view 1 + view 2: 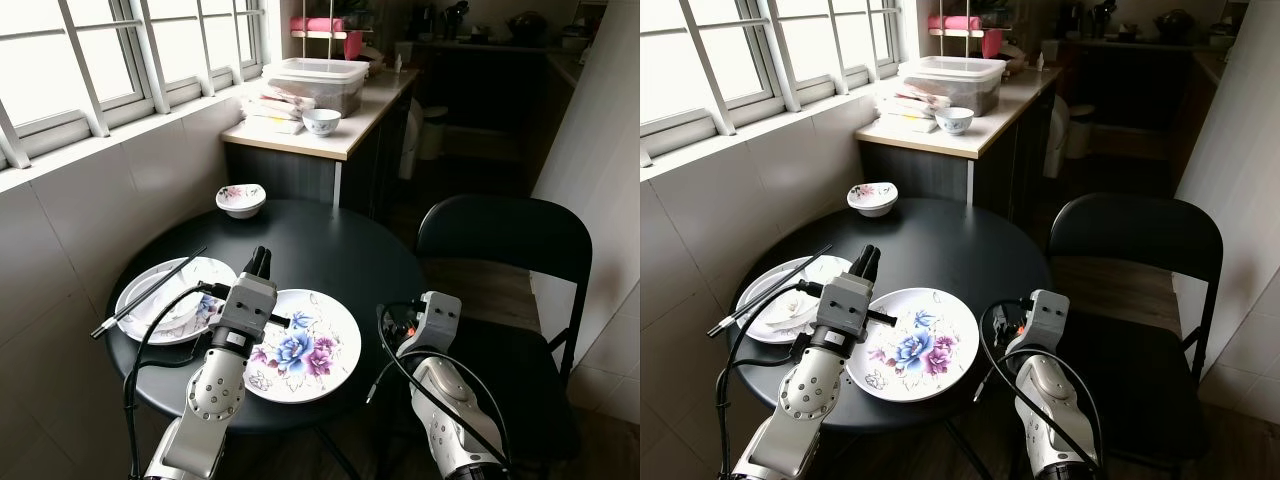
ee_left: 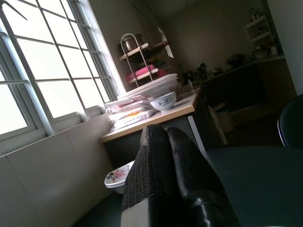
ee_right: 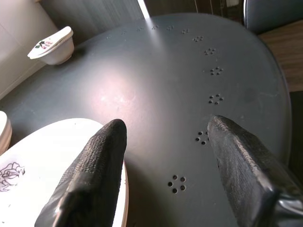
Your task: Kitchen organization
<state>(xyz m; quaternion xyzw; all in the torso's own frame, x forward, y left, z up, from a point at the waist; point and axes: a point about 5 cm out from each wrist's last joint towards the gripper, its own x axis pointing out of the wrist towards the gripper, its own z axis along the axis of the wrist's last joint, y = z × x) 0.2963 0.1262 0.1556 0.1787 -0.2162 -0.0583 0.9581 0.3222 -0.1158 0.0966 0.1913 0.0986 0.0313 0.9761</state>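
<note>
The likely step is clearing the flowered plate (image 1: 300,355) from the round black bench (image 1: 330,250). The right tool (image 3: 165,156), fingers spread and empty, sits at the plate's rim, one finger over its edge, the other over bare bench; slide lower to straddle the rim. The left tool (image 1: 260,265), clenched empty, hovers above the plate's far-left edge.

A black folding chair (image 1: 505,262) sits tucked beside the round surface, barred windows (image 1: 120,60) glow along the tiled wall, and a dark kitchen counter (image 1: 500,45) stretches away behind.
</note>
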